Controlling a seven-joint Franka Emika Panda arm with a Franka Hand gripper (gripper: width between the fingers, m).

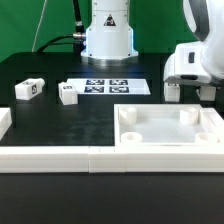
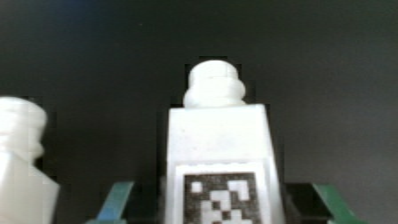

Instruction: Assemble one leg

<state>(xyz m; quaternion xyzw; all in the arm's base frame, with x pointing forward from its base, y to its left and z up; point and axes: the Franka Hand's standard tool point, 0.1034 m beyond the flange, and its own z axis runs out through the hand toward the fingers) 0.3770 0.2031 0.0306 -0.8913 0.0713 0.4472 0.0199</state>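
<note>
My hand point(image 1: 189, 93) hangs low at the exterior view's right, just behind the far rim of the tray point(image 1: 170, 142). The two white blocks under it there are legs. In the wrist view the hand point(image 2: 217, 205) straddles the leg point(image 2: 217, 135), with one dark finger point(image 2: 121, 200) on each flank. The black finger pads are closed against the leg's white sides, so it is clamped.

The leg's rounded peg end points away from the fingers. Its black-and-white tag point(image 2: 217, 197) faces the camera on the stretch that lies between them. This leg is partly visible in the exterior view, as a white block just below the hand. Beside the leg in the wrist view, apart from it, stands another white piece point(image 2: 22, 160) with a rounded end. The frame edge cuts it off, but it is another leg.

At the exterior view's left, mid-height, two more legs lie on the black desk point(image 1: 60, 122). They are near each other without touching, and well apart from the hand. The marker board point(image 1: 105, 86) lies flat in the middle of the frame, in front of the robot base point(image 1: 108, 35) at upper centre. The tray fills the lower right, and a white rail point(image 1: 45, 155) runs along the lower left.
</note>
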